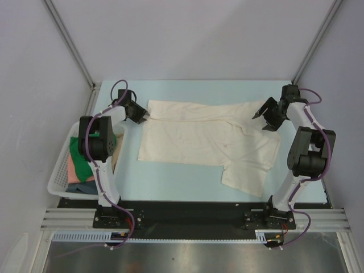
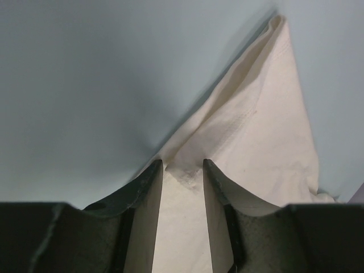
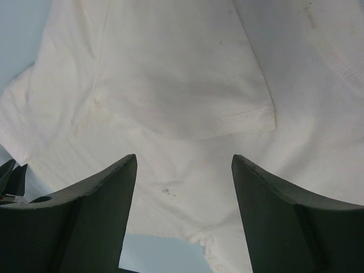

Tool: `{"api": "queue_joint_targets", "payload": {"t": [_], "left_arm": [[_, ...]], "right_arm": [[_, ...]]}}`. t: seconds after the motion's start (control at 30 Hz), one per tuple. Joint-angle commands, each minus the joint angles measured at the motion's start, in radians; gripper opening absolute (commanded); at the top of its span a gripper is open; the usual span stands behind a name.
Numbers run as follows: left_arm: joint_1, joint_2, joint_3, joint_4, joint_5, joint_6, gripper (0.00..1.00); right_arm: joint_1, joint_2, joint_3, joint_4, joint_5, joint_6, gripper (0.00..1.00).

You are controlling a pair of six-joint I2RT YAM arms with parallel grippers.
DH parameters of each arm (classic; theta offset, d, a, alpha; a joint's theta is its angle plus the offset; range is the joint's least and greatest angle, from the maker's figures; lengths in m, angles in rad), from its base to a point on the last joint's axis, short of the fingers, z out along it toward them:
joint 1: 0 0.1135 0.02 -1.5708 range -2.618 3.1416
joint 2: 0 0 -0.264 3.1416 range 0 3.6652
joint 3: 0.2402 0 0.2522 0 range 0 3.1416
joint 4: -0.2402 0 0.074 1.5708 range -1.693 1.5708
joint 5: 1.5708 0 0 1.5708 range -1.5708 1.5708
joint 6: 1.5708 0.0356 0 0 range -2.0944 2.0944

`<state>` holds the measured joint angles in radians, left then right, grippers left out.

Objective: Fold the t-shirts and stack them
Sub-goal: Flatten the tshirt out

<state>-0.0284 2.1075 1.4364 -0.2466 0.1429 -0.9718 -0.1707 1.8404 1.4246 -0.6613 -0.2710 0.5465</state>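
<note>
Top external view: the pale blue table [image 1: 187, 190] takes up the middle of the scene. Largest on it is the cream t-shirt [image 1: 199, 139], a plain cloth spread flat across the table's centre. Its long far edge runs from about 10 o'clock to 2 o'clock, and a narrower flap reaches down toward 5 o'clock.

At 8 o'clock, on the table's left margin, stands a white lattice basket [image 1: 56, 181], partly hidden behind the left arm [image 1: 94, 139]. Bunched inside it are a green t-shirt [image 1: 82, 168], a pink t-shirt [image 1: 69, 163] beside it, and a dark blue t-shirt [image 1: 79, 186] at the near end.

The left gripper [image 1: 143, 116] sits at 10 o'clock, on the far-left corner of the cream shirt. In the left wrist view its jaws stand part open around a fold of that cloth, not yet closed on it. The fabric fills the gap between the fingers, puckers at their tips and runs away as a raised ridge to a pointed corner at 1 o'clock, with a shadow under its left edge.

The right gripper [image 1: 263, 114] hangs at 2 o'clock, over the far-right end of the shirt. In the right wrist view its fingers are spread wide and hold nothing. Below them lie flat cloth and a stitched hem [image 3: 244, 118] of an overlapping layer. A few small dark specks [image 3: 166, 190] mark the fabric near the left finger.
</note>
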Motion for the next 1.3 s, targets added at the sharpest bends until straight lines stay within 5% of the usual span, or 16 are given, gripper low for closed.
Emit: {"api": "queue_joint_targets", "payload": {"t": [0.0,0.27,0.43,0.8,1.03,1.27], "left_arm": [[-0.001,-0.003,0.021,0.007,0.001,-0.019,0.40],[-0.002,0.028,0.067,0.003,0.007,-0.021,0.22],[-0.002,0.042,0.107,-0.031,0.003,-0.002,0.00],[-0.022,0.025,0.176,-0.105,-0.017,0.105,0.00],[-0.031,0.031,0.186,-0.114,0.003,0.137,0.00],[-0.031,0.020,0.214,-0.128,0.004,0.170,0.00]], "right_arm": [[-0.010,-0.027,-0.006,0.003,0.004,0.009,0.73],[-0.035,-0.018,-0.053,0.005,0.006,0.009,0.68],[-0.056,-0.015,-0.076,-0.003,0.018,-0.006,0.68],[-0.101,-0.001,-0.102,-0.015,0.006,-0.014,0.61],[-0.115,0.097,-0.052,0.011,-0.046,-0.055,0.36],[-0.116,0.146,-0.024,0.003,-0.020,-0.088,0.35]]}}
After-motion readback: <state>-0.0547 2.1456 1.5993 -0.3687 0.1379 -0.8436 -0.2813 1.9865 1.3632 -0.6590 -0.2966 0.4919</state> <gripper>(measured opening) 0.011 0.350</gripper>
